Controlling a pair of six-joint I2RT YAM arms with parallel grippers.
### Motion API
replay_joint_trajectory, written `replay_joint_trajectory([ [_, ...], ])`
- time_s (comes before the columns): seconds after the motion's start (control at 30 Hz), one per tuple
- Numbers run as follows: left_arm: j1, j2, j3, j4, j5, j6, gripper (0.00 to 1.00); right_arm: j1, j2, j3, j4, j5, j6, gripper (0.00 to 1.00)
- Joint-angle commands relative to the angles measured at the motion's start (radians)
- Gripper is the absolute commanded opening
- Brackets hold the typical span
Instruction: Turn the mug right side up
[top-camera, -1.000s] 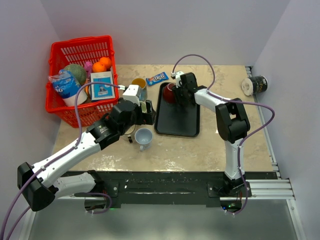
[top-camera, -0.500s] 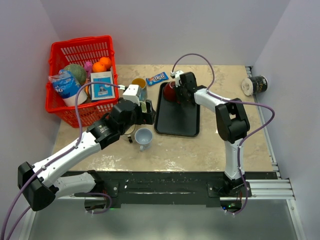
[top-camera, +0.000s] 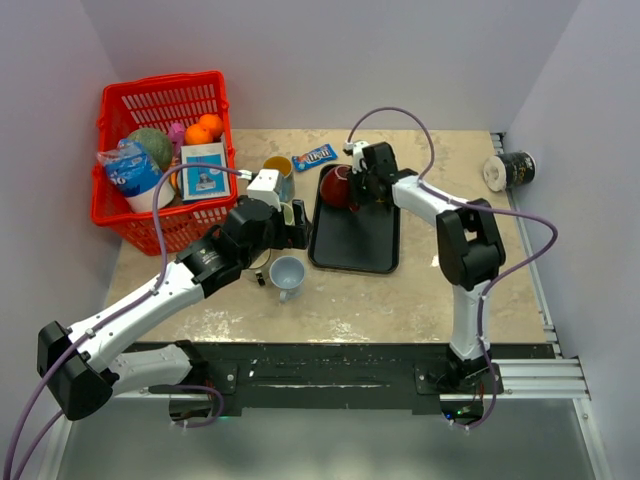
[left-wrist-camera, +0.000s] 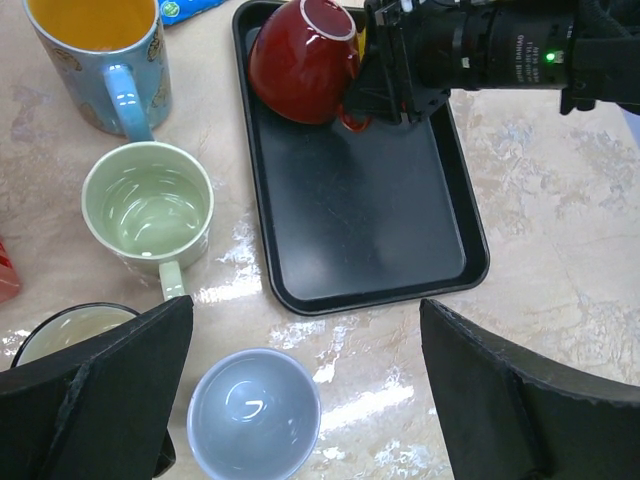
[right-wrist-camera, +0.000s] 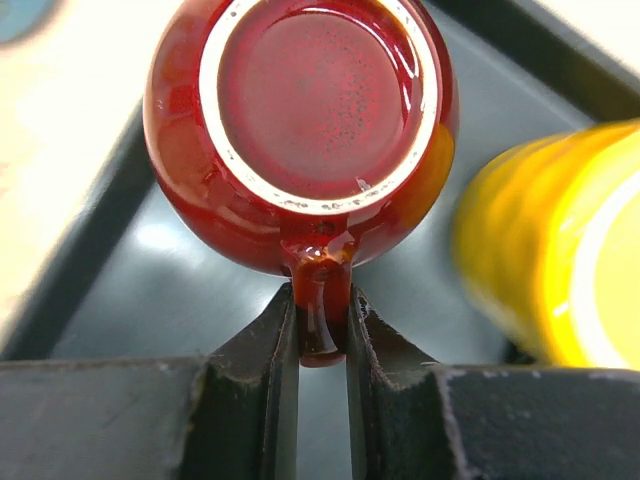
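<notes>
Red glossy mug (right-wrist-camera: 315, 110) lay tipped on the smooth black tray (left-wrist-camera: 370, 230). Right tool (right-wrist-camera: 321, 305) clamped its handle (right-wrist-camera: 322, 265); left tool (left-wrist-camera: 305, 385) gaped wide

Left arm (top-camera: 140, 312), right arm (top-camera: 465, 300): white links, black joints, 2 purple cables (top-camera: 388, 109); green wrist LED (left-wrist-camera: 549, 57).

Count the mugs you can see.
At least 6: red mug, base up, on the tray; yellow mug beside it; blue mug with orange inside, beside the tray's far corner; green mug nearer; pale blue mug nearest; dark-rimmed mug, partly hidden. Others may be hidden.

Yellow mug beside red mug (left-wrist-camera: 300, 60)
</notes>
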Motion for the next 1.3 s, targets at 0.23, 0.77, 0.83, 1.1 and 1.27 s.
replay_joint_trajectory([
  [0.23, 0.007, -0.067, -0.011, 0.047, 0.050, -0.021, 0.99, -0.001, -0.373, -0.172, 0.302, -0.412, 0.452, 0.00],
  [0.77, 0.007, -0.218, -0.173, 0.576, 0.361, -0.070, 0.99, 0.074, -0.753, -0.338, 0.688, -0.481, 0.872, 0.00],
  [0.83, 0.007, -0.213, -0.170, 0.645, 0.393, -0.084, 0.99, 0.088, -0.787, -0.335, 0.709, -0.507, 0.880, 0.00],
  [1.1, 0.006, -0.212, -0.147, 0.832, 0.461, -0.177, 0.98, 0.146, -0.904, -0.373, 0.813, -0.539, 0.929, 0.00],
  [1.27, 0.006, -0.213, -0.127, 0.874, 0.489, -0.206, 0.84, 0.157, -0.944, -0.396, 0.839, -0.553, 0.958, 0.00],
])
